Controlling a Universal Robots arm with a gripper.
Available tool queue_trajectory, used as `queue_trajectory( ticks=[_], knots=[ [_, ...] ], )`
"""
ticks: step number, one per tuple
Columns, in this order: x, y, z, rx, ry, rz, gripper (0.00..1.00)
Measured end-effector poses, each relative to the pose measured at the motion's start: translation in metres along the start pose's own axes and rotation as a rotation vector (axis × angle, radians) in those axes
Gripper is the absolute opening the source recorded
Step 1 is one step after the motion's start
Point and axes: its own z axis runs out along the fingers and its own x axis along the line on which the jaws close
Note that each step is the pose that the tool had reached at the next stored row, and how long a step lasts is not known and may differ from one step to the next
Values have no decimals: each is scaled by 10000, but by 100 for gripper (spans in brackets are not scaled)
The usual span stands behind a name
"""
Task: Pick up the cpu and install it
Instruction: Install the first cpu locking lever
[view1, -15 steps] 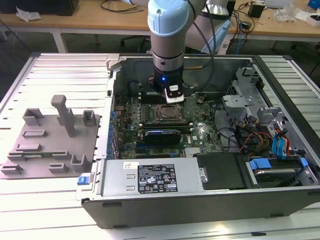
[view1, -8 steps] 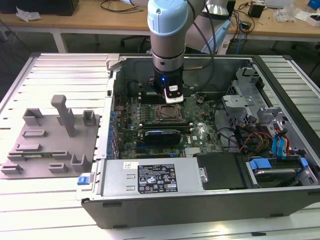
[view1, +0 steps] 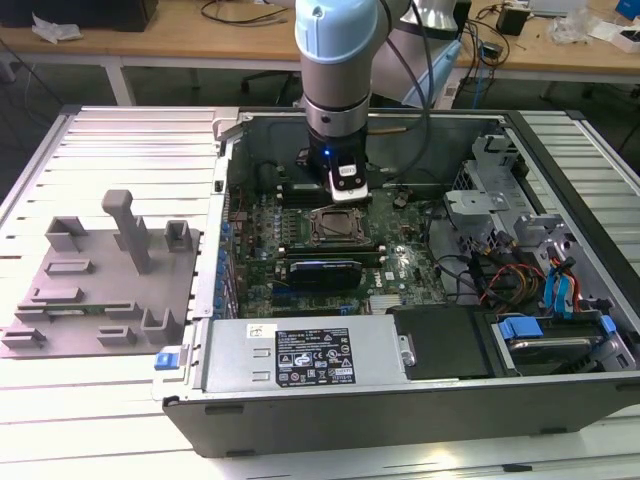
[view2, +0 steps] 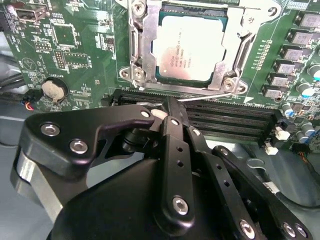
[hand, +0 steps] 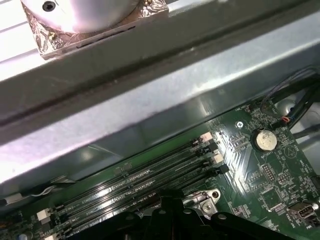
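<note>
Currently: cpu (view2: 190, 47), silvery top plate with faint print too small to read, lies flat inside the socket frame (view2: 135, 55) at the middle of the motherboard (view2: 85, 60), edges parallel to the frame. Gripper (view2: 171, 106), clenched shut and empty, hangs over the memory slots (view2: 230, 117) just beside the socket. Power supply (view1: 240, 350) bears a white label (view1: 313, 357).

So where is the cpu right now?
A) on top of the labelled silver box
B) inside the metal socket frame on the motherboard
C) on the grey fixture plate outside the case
B: in the second wrist view the cpu lies flat within the socket frame on the green motherboard.
</note>
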Motion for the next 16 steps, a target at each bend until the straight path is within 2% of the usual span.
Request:
queue_trajectory(
  ticks=[6,16],
  knots=[
    [27,20,2,1,1,-1,11],
    [31,25,10,3,2,-1,11]
  ],
)
